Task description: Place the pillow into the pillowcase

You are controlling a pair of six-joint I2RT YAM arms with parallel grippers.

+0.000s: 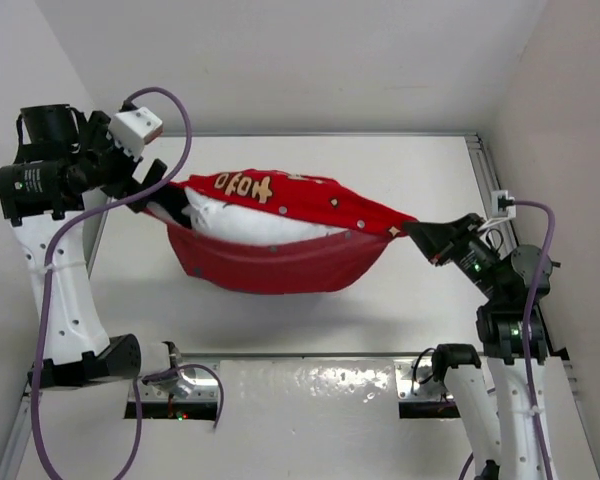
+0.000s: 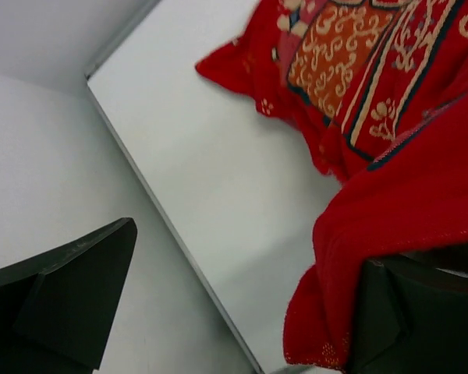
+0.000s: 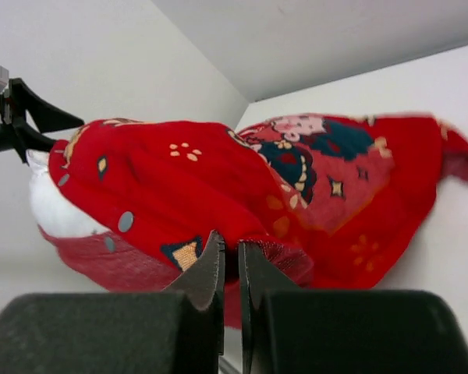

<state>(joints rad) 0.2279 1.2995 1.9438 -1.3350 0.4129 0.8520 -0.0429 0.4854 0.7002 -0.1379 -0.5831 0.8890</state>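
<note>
The red pillowcase (image 1: 270, 268) hangs stretched above the table between my two grippers, its mouth facing the camera. The white pillow (image 1: 250, 226) sits mostly inside it, with a white band showing at the opening. My left gripper (image 1: 152, 196) is at the case's left end. In the left wrist view its jaws (image 2: 246, 245) stand wide apart, and the pillowcase (image 2: 390, 179) drapes over one finger (image 2: 405, 312). My right gripper (image 1: 412, 230) is shut on the case's right corner. The right wrist view shows that gripper (image 3: 230, 245) pinching the pillowcase hem (image 3: 218, 171), with pillow (image 3: 51, 210) at the left.
The white table (image 1: 420, 180) is boxed in by white walls at the back and both sides. A metal rail (image 1: 480, 165) runs along its right edge. Purple cables (image 1: 185, 130) loop from both arms.
</note>
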